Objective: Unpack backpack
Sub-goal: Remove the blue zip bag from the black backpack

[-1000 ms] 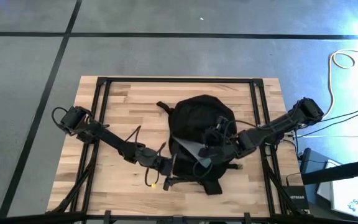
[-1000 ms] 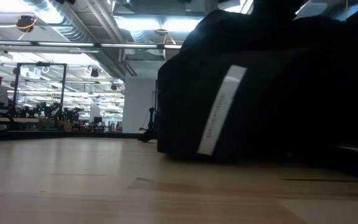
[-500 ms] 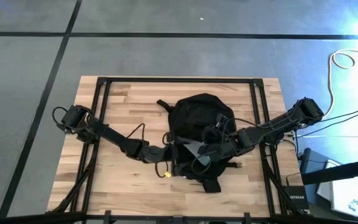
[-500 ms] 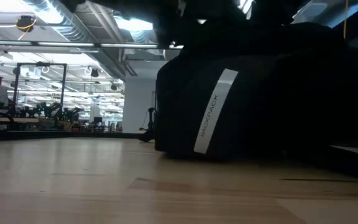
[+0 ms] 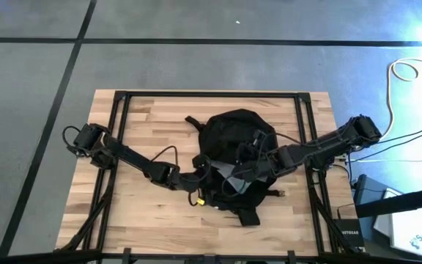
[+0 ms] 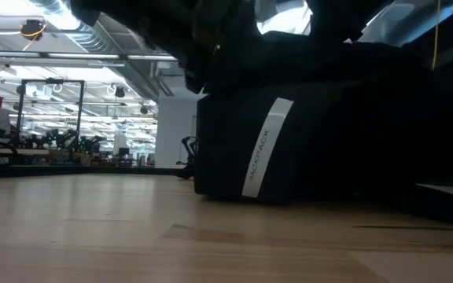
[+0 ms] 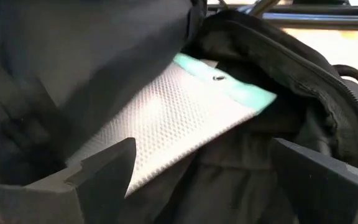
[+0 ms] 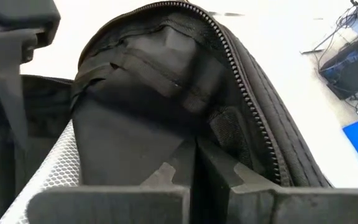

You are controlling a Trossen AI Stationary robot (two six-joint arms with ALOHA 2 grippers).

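From above, the black backpack [image 5: 234, 150] lies mid-table, the left gripper [image 5: 209, 172] and right gripper [image 5: 245, 167] meeting at its opening. At table height its grey stripe [image 6: 259, 158] reads "BACKPACK". The left wrist shows spread fingers [image 7: 107, 171] before a teal-edged mesh pouch [image 7: 179, 115]. The right wrist shows fingers [image 8: 210, 165] closed, apparently pinching the backpack's fabric.

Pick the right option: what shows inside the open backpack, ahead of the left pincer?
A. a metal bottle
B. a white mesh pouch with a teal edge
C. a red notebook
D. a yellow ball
B: the left wrist view shows a white mesh pouch with a teal edge lying in the backpack, ahead of the open left pincer.
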